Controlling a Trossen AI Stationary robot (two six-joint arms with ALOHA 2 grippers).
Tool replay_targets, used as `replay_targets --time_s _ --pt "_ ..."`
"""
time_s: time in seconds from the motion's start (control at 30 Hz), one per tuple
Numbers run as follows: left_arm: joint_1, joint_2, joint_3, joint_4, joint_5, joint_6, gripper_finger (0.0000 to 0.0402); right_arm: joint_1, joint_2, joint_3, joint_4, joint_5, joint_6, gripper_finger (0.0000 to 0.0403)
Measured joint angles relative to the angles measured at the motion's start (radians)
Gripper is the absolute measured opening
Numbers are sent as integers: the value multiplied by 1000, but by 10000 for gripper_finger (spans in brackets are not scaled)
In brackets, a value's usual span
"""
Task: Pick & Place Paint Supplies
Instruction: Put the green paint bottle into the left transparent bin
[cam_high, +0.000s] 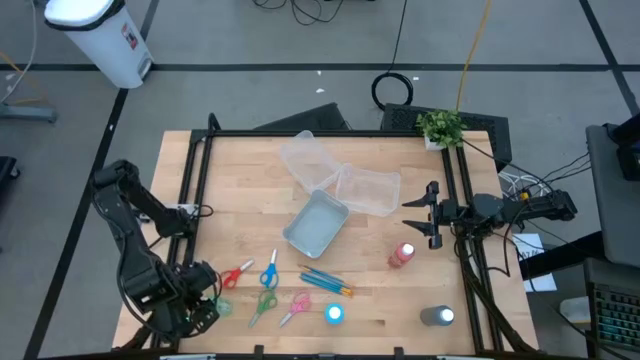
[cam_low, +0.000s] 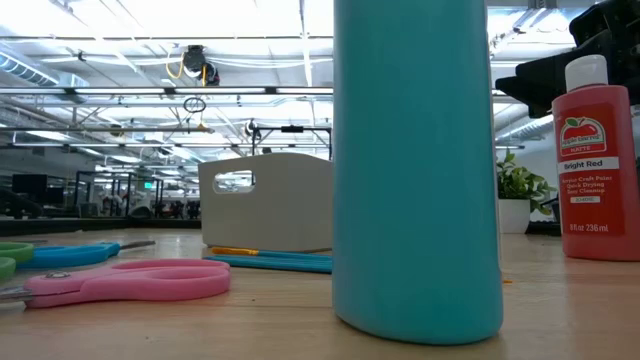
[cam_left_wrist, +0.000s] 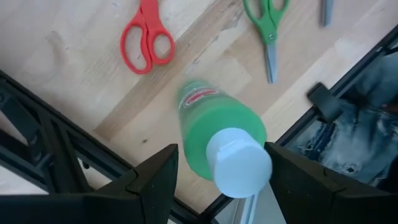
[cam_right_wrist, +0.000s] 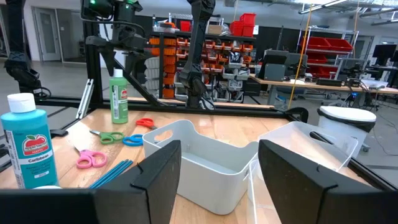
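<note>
A green bottle (cam_left_wrist: 211, 124) with a white cap (cam_left_wrist: 239, 163) stands upright on its base near the table's near left corner. My left gripper (cam_left_wrist: 221, 149) points down over it, open, a finger on either side of the cap, with a gap showing. Red scissors (cam_high: 235, 277), blue scissors (cam_high: 268, 272), green scissors (cam_high: 263, 305) and pink scissors (cam_high: 296, 308) lie flat beside it, then blue brushes (cam_high: 327, 282). A light blue bottle (cam_high: 334, 313), a grey bottle (cam_high: 438, 317) and a red bottle (cam_high: 402, 255) stand upright. My right gripper (cam_high: 425, 215) waits open and level at the right edge.
A pale tub (cam_high: 316, 222) sits mid-table, with two clear tubs (cam_high: 368, 190) behind it toward the far edge. A small potted plant (cam_high: 440, 125) stands at the far right corner. A black frame rail (cam_high: 190, 200) runs along the table's left side beside my left arm.
</note>
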Motion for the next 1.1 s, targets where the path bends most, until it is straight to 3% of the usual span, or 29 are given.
replay_targets --time_s 0.13,0.57,0.83,1.1 --pt "0 23 1 7 22 28 230 0 0 0 0 0 0 210" --pt "13 23 5 5 10 96 121 0 0 0 0 0 0 210" --pt "45 30 97 -132 -26 118 121 0 0 0 0 0 0 210" --pt "114 28 269 -300 -169 232 121 0 0 0 0 0 0 210"
